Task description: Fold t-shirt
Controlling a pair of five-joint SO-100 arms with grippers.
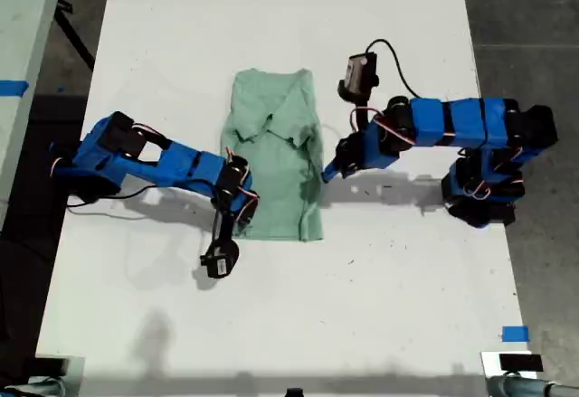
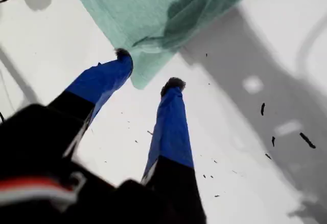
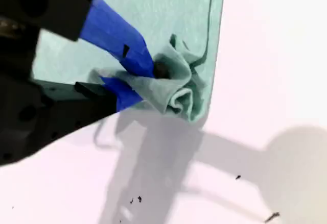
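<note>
The pale mint-green t-shirt [image 1: 282, 157] lies on the white table [image 1: 181, 35], partly folded into a narrow upright strip with a sleeve folded across its upper part. My second gripper [image 1: 242, 209] is at the shirt's near corner on the exterior view's left. In the second wrist view it [image 3: 153, 76] is shut on a bunched corner of the t-shirt [image 3: 153, 9]. My first gripper [image 1: 327, 175] sits at the shirt's edge on the exterior view's right. It [image 2: 148, 69] is open, its fingertips [image 2: 173, 83] above the table just off the t-shirt [image 2: 153, 9].
Dark floor borders the table on both sides of the exterior view. A blue tape mark [image 1: 514, 333] sits near the table's front corner on the exterior view's right. A black cable [image 1: 398, 62] loops above the first arm. Small dark specks [image 2: 263, 109] dot the table.
</note>
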